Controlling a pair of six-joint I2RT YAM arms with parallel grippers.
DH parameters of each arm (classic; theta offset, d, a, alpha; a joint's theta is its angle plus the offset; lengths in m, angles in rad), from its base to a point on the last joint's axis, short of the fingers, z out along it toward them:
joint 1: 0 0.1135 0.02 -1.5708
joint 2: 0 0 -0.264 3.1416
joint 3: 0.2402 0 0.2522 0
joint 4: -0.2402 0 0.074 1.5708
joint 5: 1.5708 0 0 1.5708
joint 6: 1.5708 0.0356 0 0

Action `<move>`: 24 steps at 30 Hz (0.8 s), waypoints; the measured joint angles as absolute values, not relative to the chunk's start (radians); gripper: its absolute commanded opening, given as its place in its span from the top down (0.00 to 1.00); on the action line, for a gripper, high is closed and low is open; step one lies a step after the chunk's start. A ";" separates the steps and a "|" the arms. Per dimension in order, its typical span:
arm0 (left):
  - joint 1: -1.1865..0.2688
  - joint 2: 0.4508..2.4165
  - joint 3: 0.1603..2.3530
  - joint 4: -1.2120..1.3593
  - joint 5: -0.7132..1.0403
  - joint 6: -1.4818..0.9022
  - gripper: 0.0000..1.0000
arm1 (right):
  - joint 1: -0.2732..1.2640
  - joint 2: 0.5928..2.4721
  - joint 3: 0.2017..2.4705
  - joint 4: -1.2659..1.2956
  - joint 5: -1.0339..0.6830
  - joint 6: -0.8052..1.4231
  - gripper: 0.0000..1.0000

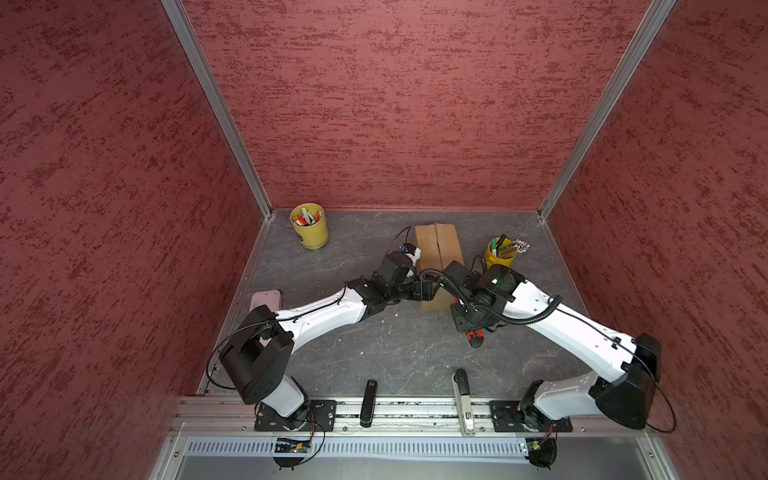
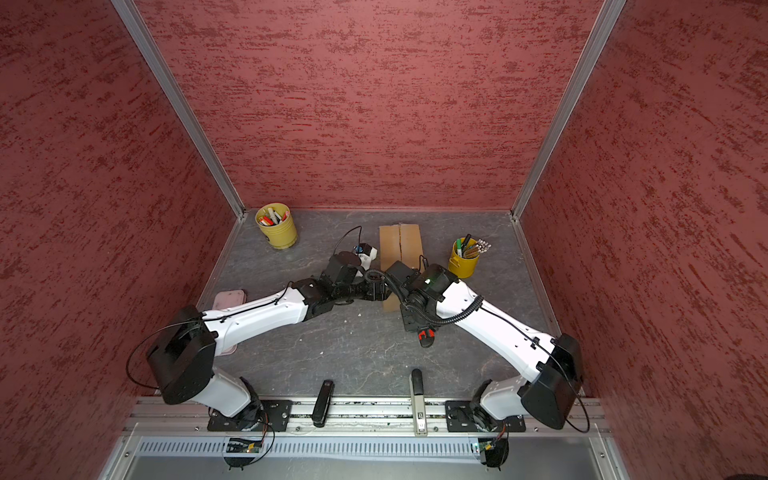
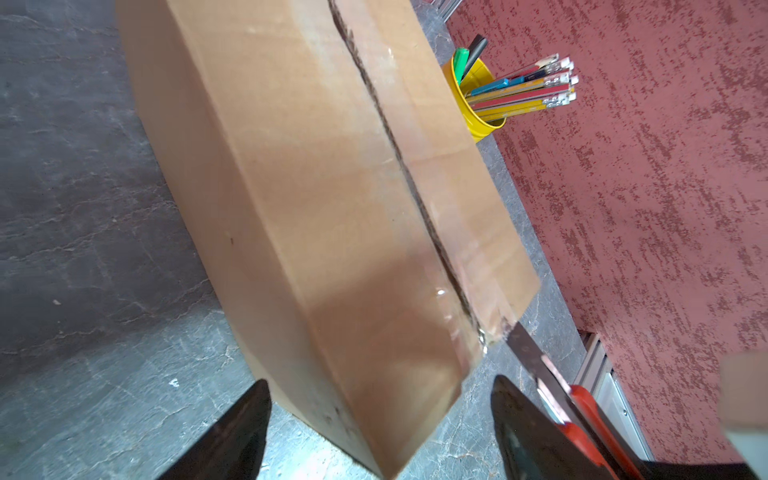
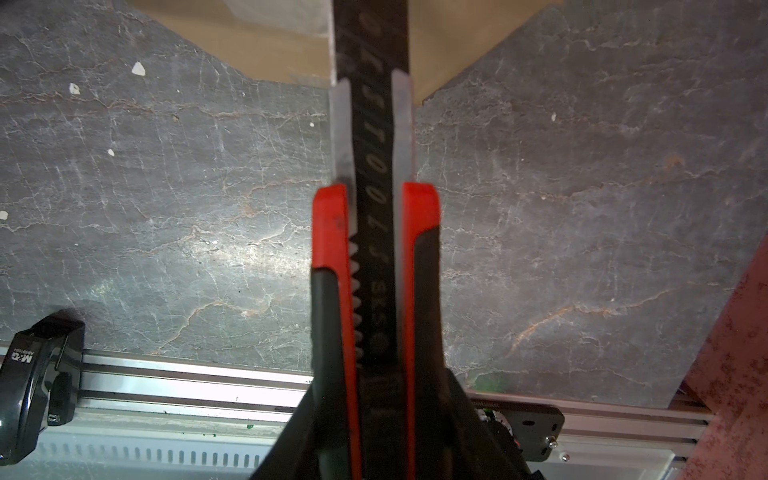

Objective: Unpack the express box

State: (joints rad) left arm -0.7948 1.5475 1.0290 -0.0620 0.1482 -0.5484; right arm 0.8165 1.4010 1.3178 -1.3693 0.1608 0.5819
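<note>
Box (image 1: 446, 245), one o'clock: wide left gripper (image 3: 380, 384) straddles its end. Right gripper (image 4: 378, 415) holds SK5-marked knife (image 4: 376, 208); stapler (image 4: 37, 374) reads M&G.

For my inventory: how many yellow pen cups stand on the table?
2. The cup of markers stands near the far left corner; the cup of pencils stands just right of the express box. More could be hidden.
</note>
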 measured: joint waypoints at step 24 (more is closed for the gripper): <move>-0.657 1.463 0.924 -0.086 0.148 -0.553 0.18 | 0.803 1.427 1.318 -1.332 0.160 0.564 1.00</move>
